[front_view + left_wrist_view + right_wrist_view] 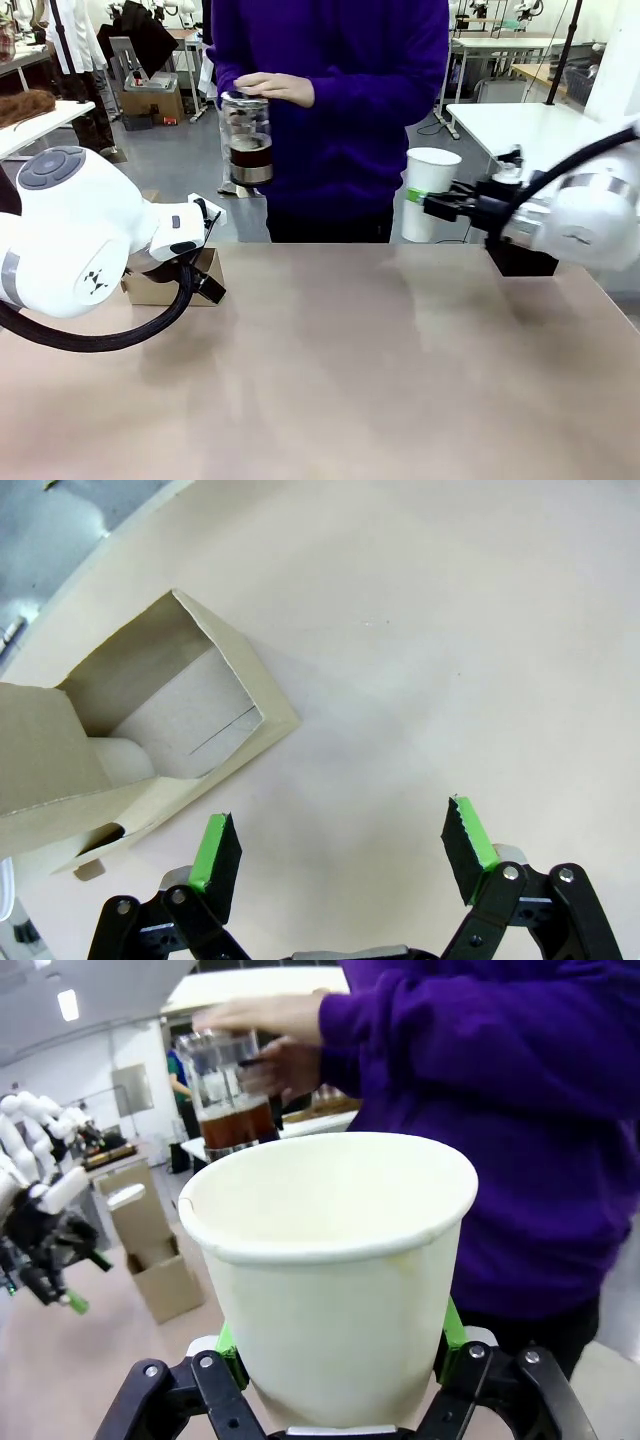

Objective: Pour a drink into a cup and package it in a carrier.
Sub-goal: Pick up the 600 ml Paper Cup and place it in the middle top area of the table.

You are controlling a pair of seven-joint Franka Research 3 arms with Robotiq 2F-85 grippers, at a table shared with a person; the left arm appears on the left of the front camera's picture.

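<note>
A person in a purple sweater holds the glass press jug in the air over the table's far edge, one hand on its lid. Dark brown drink fills its lower part. My right gripper is shut on the white cup, held upright off the table to the right of the jug. In the right wrist view the cup is lidless between the green pads. My left gripper hangs open over the table beside the brown cardboard carrier, nothing between its fingers.
The carrier sits at the table's left, partly behind my left arm. A black box lies under my right arm at the far right. Bare tabletop spreads across the middle and front.
</note>
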